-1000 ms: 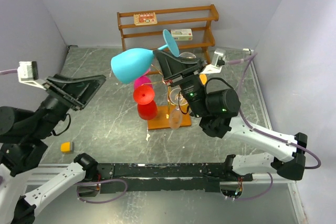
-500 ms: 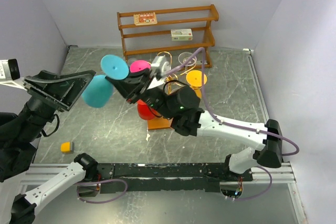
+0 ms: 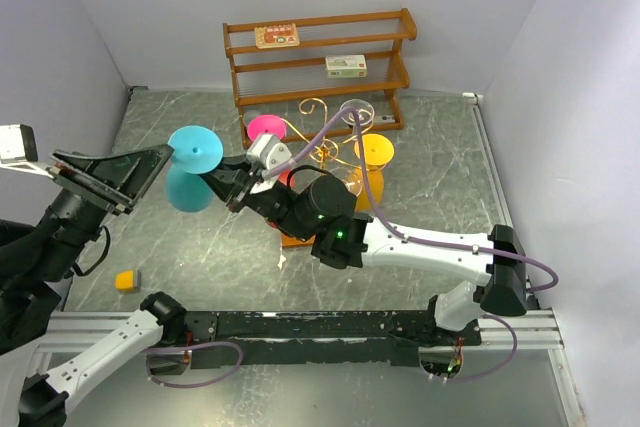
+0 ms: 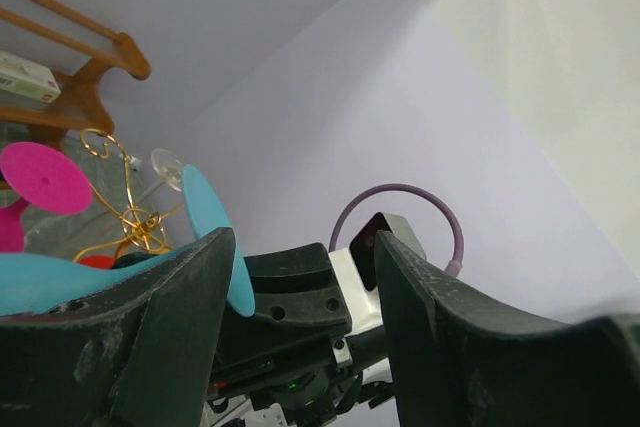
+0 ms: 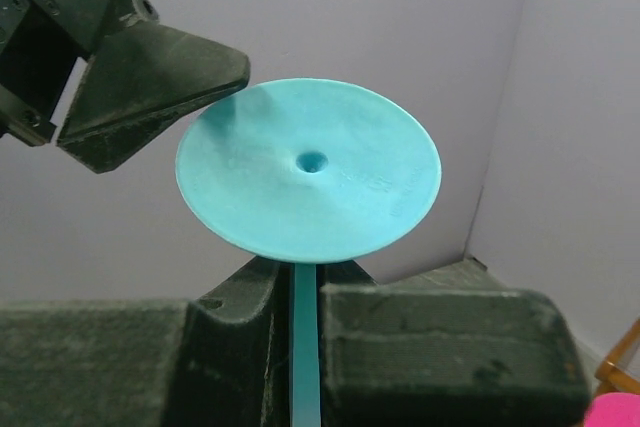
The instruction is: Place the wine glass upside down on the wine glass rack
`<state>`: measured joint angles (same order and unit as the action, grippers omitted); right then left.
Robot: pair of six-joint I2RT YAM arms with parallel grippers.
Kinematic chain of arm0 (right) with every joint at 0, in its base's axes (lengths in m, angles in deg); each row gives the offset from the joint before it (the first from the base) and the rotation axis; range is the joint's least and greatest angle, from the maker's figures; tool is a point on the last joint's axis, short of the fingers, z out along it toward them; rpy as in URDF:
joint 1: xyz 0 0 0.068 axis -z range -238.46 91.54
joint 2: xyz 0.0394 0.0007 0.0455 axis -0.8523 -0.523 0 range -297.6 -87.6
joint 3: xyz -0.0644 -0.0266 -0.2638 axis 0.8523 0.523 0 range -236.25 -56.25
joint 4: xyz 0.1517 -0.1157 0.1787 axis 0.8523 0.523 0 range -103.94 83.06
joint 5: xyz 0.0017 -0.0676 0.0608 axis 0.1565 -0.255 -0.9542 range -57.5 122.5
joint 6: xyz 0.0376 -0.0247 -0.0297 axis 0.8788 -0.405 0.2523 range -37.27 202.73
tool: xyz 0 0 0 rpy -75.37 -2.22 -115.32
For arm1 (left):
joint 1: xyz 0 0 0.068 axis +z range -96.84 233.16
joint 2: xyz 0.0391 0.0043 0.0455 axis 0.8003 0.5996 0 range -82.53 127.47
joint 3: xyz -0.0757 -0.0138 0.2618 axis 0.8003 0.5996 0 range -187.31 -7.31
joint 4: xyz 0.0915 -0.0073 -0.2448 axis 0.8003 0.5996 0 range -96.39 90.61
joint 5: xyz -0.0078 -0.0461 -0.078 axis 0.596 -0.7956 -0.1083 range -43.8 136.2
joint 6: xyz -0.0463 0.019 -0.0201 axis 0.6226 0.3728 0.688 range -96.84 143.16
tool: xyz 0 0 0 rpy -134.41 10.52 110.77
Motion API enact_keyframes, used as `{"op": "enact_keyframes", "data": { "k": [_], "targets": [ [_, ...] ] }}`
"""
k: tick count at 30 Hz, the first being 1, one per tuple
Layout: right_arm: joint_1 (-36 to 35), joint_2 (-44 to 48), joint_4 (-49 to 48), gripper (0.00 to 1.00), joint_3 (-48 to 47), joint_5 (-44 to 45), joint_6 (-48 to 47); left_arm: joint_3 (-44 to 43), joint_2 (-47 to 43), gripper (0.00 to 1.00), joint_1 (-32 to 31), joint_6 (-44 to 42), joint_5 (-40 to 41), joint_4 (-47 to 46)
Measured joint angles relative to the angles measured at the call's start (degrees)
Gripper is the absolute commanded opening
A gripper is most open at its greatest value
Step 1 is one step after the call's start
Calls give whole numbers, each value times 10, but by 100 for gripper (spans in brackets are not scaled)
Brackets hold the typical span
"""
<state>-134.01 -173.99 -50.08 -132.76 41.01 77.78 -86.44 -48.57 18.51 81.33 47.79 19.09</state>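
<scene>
From above, my right gripper is shut on the stem of the blue wine glass, foot up, well left of the gold rack. My left gripper hangs open beside it, holding nothing.

Left wrist: its jaws stand wide.

Right wrist: the stem sits straight in the grip. I should carry it slowly and slide the stem into a free arm.

Teal wine glass foot-up, left of gold rack
</scene>
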Motion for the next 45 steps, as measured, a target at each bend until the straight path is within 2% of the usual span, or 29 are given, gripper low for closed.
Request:
{"op": "enact_keyframes", "data": {
  "k": [11, 19, 22, 25, 31, 35, 39, 45],
  "targets": [
    [-3, 1, -41, 0, 3, 40, -21, -1, -10, 68, 0, 5, 52, 53],
    [-11, 1, -42, 0, 3, 37, -40, -2, 0, 65, 0, 8, 52, 63],
    [-12, 1, -34, 0, 3, 31, -46, -4, 11, 57, 0, 8, 49, 63],
    [-14, 1, -24, 0, 2, 23, -53, -4, 19, 45, 0, 8, 46, 65],
    [-15, 1, -13, 0, 2, 14, -63, -4, 21, 10, 0, 8, 43, 64],
    [-13, 1, -9, 0, 2, 15, -70, -4, 20, 7, 0, 10, 40, 71],
    [-13, 1, -7, 30, 2, 16, -66, -4, 20, 7, 0, 10, 41, 74],
    [-16, 18, 2, 48, 2, 7, -34, -17, 23, 7, 0, 0, 49, 71]
  ]
}}
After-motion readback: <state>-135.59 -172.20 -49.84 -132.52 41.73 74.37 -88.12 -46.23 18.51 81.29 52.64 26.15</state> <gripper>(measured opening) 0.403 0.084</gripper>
